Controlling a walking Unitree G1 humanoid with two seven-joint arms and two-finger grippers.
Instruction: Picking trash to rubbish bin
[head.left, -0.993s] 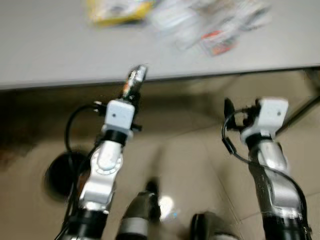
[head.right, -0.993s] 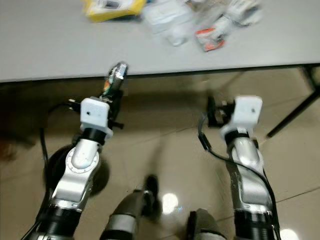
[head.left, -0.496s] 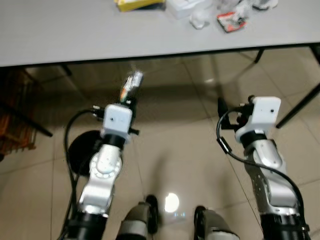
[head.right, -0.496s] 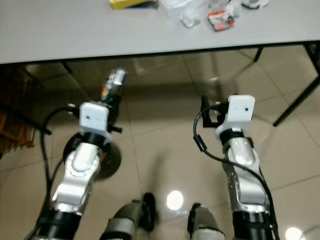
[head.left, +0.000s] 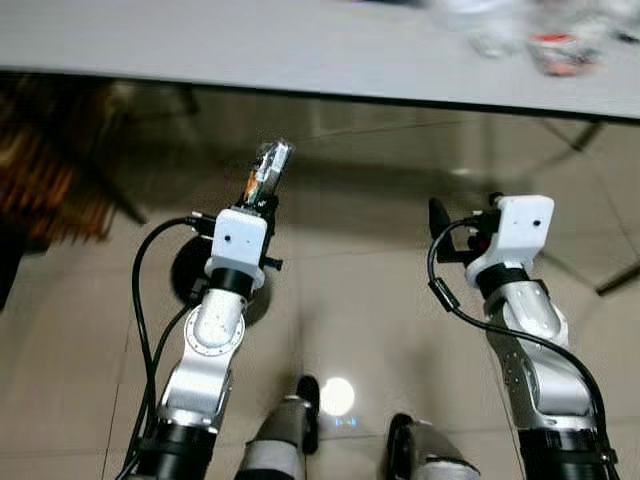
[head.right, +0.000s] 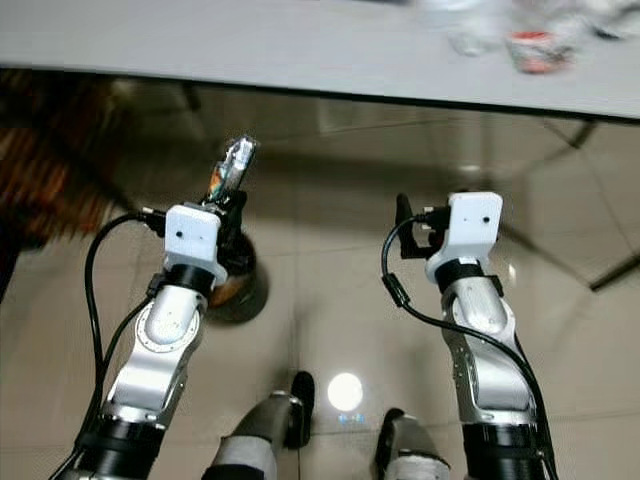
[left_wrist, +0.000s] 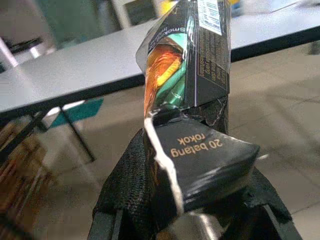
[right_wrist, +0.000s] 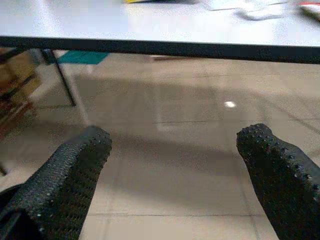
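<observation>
**Wrapper carried toward the bin**

Head views: a crumpled wrapper (head.left: 268, 166) is clamped in the left gripper (head.left: 262, 190), above the dark bin (head.right: 238, 285) on the floor.
Left wrist: the fingers (left_wrist: 125, 185) are pressed on it.
Right wrist: the right gripper (right_wrist: 172, 187) is spread, empty.
Release over the bin is judged next.

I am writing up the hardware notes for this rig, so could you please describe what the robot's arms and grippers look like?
Both arms are silver metal with rounded joints and black bands near the base. Each wrist carries a white boxy camera housing, and black cables loop beside the left arm and the right arm. The right gripper has two long black fingers with a knobbly, dotted surface; the left gripper has black textured fingers too.
</observation>
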